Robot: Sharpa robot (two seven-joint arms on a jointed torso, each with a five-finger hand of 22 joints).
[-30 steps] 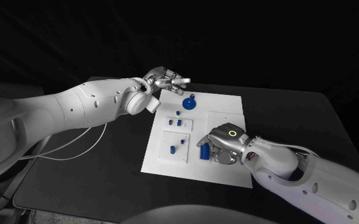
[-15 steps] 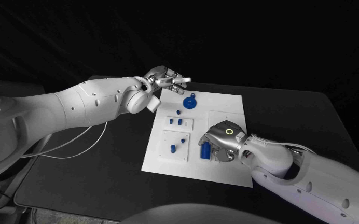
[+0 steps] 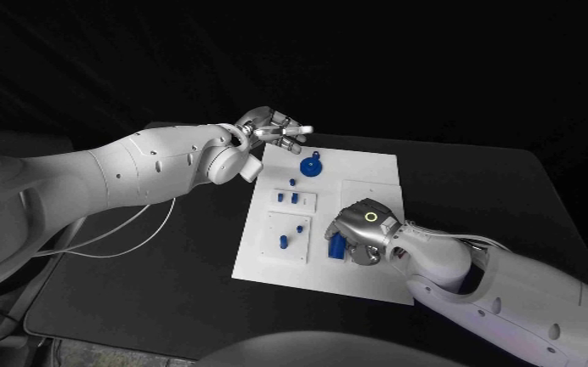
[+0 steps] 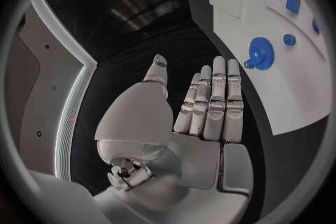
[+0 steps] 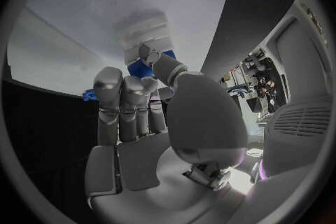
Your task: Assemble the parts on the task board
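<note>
Head view: right hand (image 3: pixel 364 233) sat low over the white rectangular task board (image 3: pixel 368 172) at about 5 o'clock of its centre, fingers curled around a blue cylindrical part (image 3: pixel 336 248); right wrist view showed thumb and fingers closed on blue. Left hand (image 3: pixel 272 133) hovered off the board's 11 o'clock corner, fingers straight, apart, holding nothing. Blue toothed gear (image 3: pixel 311 166) lay near 12 o'clock. Risk, as judged: part could tilt or slip if the grip loosened before seating, jamming at its socket.

Honestly can't read any text, labels, brand names or numbers anywhere here, not on the task board (image 3: pixel 368 182), not on the blue parts, not on the arms.
</note>
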